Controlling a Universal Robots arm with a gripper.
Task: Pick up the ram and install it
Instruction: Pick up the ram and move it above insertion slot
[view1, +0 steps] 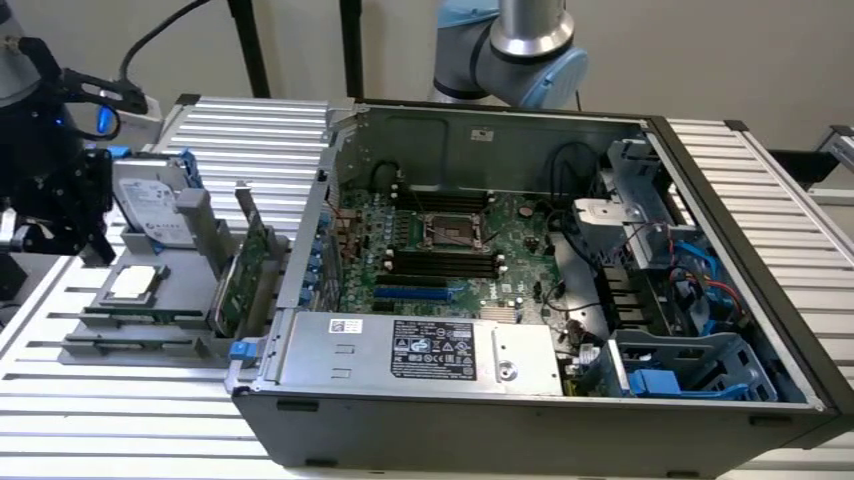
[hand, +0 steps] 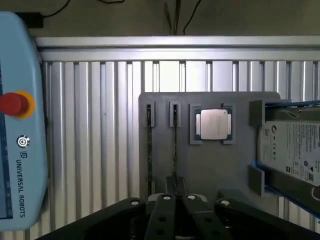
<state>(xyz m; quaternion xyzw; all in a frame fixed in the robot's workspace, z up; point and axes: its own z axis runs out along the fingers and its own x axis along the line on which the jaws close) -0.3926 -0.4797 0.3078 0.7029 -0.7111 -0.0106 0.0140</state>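
Two rams stand edge-on in the narrow slots of a grey holder (hand: 210, 170): one ram (hand: 174, 140) lies in line with my fingertips, and a second ram (hand: 149, 145) sits in the slot beside it. In the exterior view the rams (view1: 131, 318) sit at the holder's near end, on the exterior view's left. My black gripper (hand: 175, 186) hovers above the holder (view1: 147, 350) with its fingers pressed together and nothing between them. In the exterior view the gripper (view1: 67, 235) hangs well above that tray. The motherboard's dark memory slots (view1: 441, 262) lie inside the open computer case (view1: 534, 400).
The holder also carries a silver CPU (hand: 214, 124), a hard drive with blue rails (hand: 292, 150) and an upright green expansion card (view1: 240, 275). A teach pendant with a red button (hand: 15, 104) lies beside it on the ribbed aluminium table (hand: 100, 125). The case walls stand tall.
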